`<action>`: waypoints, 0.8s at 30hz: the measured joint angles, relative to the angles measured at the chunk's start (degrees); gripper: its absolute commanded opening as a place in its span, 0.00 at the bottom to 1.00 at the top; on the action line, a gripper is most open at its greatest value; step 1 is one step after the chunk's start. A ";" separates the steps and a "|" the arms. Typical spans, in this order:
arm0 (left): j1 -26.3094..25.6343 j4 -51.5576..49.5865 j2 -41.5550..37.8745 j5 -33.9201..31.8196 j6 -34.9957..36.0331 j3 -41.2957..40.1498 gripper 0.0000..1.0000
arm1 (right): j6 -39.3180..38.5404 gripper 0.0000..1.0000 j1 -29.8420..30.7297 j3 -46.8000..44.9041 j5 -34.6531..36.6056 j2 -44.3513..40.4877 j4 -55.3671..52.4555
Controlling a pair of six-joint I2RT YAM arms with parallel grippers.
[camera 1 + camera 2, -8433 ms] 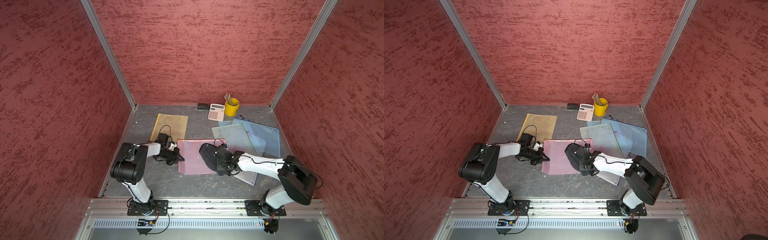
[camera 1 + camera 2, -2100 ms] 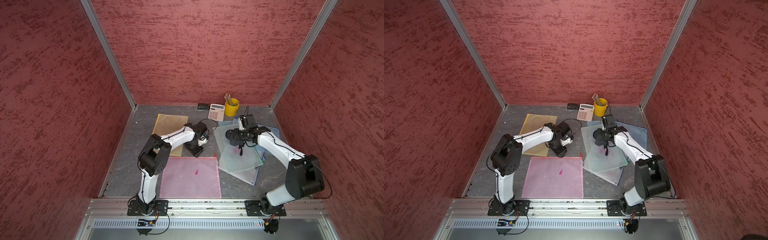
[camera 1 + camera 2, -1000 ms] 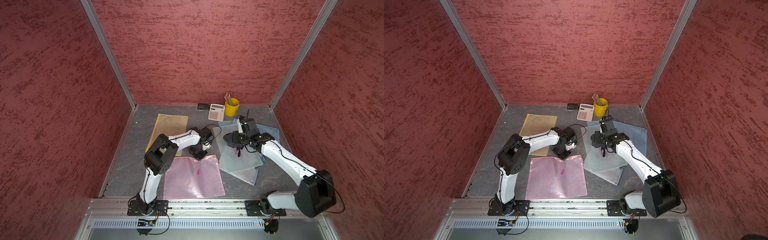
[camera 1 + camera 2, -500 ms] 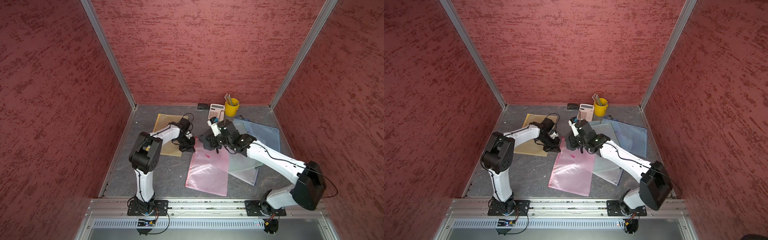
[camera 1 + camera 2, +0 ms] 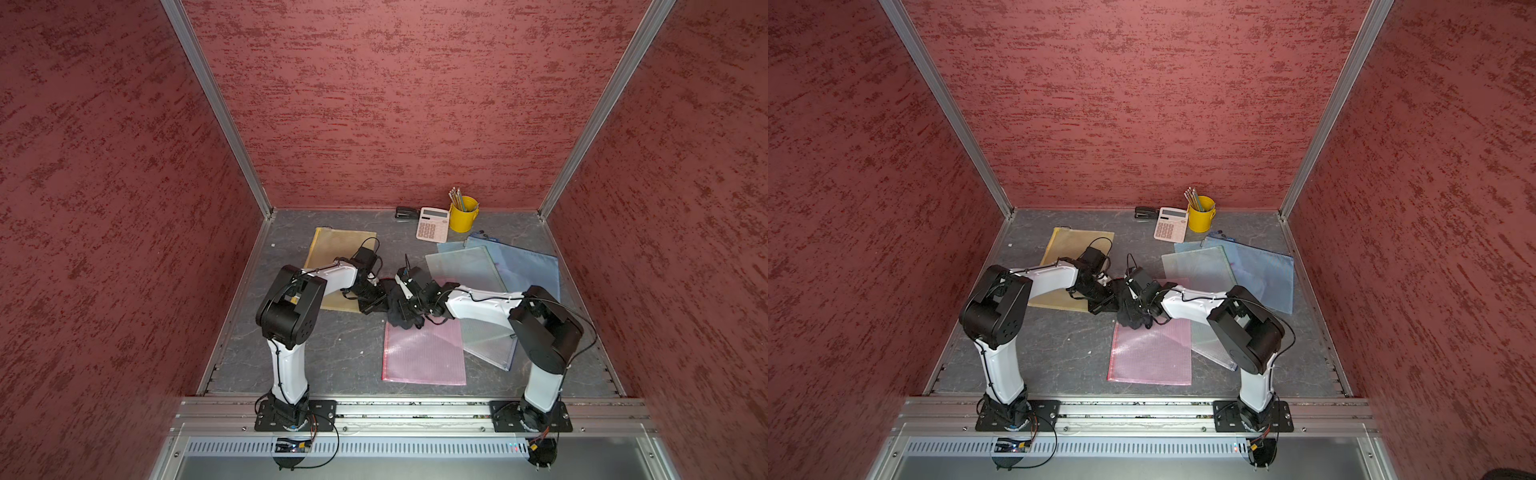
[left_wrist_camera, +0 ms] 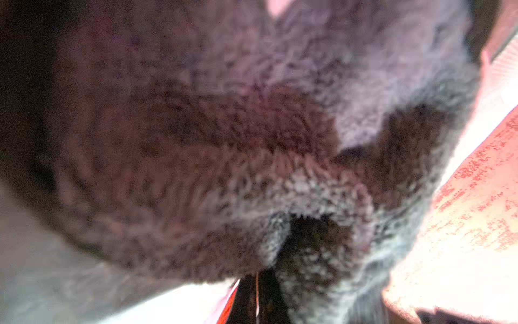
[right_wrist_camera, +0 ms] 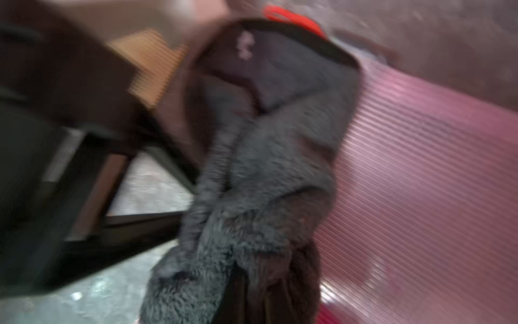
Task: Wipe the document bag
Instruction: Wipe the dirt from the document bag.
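Wipe: clamping dark cloth point(image 5: 405, 319) in right gripper point(image 5: 398, 305) at far end of pink document bag point(image 5: 424, 353) | apparently pinching the bag's side edge with left gripper point(image 5: 379, 300) | lining up lengthwise stroke toward near end

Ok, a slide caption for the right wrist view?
The right gripper holds the dark cloth at the pink document bag's edge.
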 measured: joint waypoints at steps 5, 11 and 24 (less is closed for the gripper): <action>0.52 2.99 -2.40 0.96 -0.92 -2.95 0.00 | 2.91 0.00 -0.98 -4.31 1.44 -1.73 0.87; 1.27 3.58 -5.01 2.03 -0.83 -5.55 0.00 | 6.69 0.00 -3.85 -11.39 4.63 -11.04 -7.41; 2.69 3.39 -6.78 0.44 -0.94 -7.74 0.00 | 1.62 0.00 -0.83 23.37 5.64 3.54 -12.83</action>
